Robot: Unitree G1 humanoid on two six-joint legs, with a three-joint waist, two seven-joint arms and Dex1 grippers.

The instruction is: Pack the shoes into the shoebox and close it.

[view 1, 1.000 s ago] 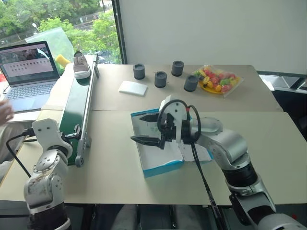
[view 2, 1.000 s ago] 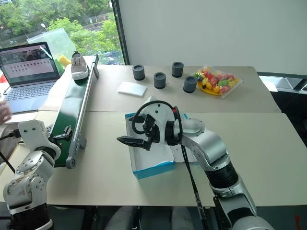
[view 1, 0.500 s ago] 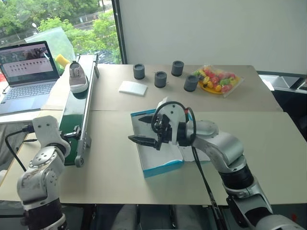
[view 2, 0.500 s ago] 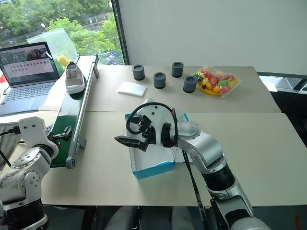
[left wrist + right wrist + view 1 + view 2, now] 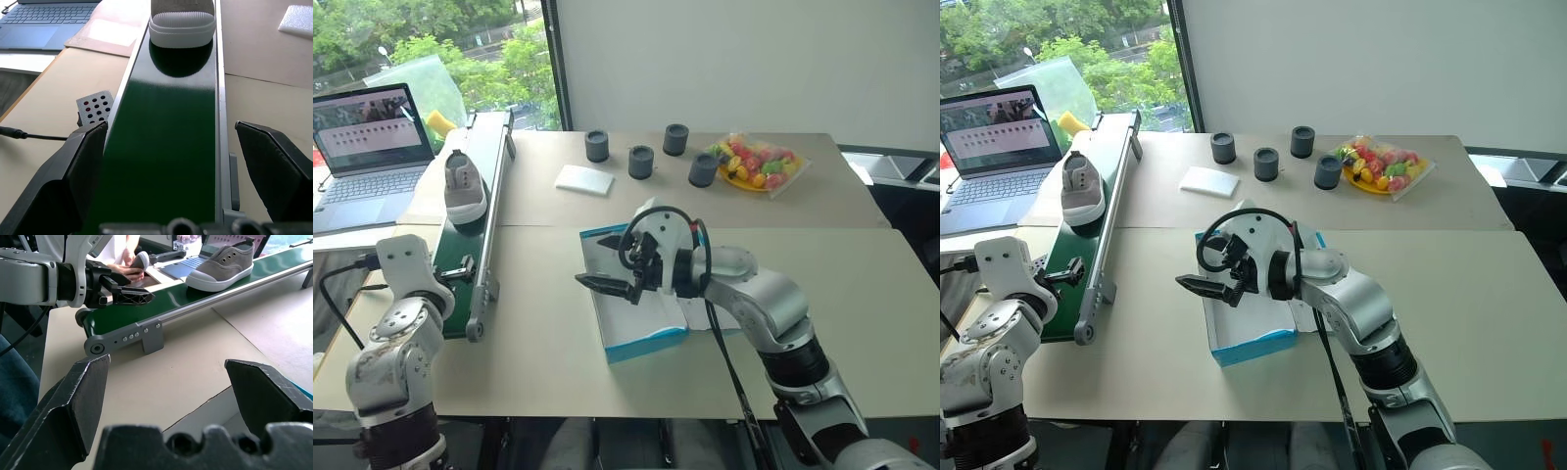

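Observation:
One grey shoe (image 5: 465,188) with a pale sole rides the green conveyor belt (image 5: 478,257), toe toward me; it also shows in the left wrist view (image 5: 182,19) and the right wrist view (image 5: 220,264). My left gripper (image 5: 176,161) is open at the belt's near end, its fingers on either side of the belt, well short of the shoe. The blue shoebox (image 5: 646,341) lies open on the table, white inside. My right gripper (image 5: 597,262) hovers over the box's left part, pointing toward the belt, open and empty.
A laptop (image 5: 367,147) stands left of the belt. Several dark grey cylinders (image 5: 641,162), a white pad (image 5: 585,179) and a bag of colourful fruit (image 5: 756,162) sit at the back of the table. A person's hand (image 5: 128,265) is beyond the belt.
The shoe has travelled along the belt toward its near end. A person's hand at the left edge has gone from the head views. Both grippers have stayed in place.

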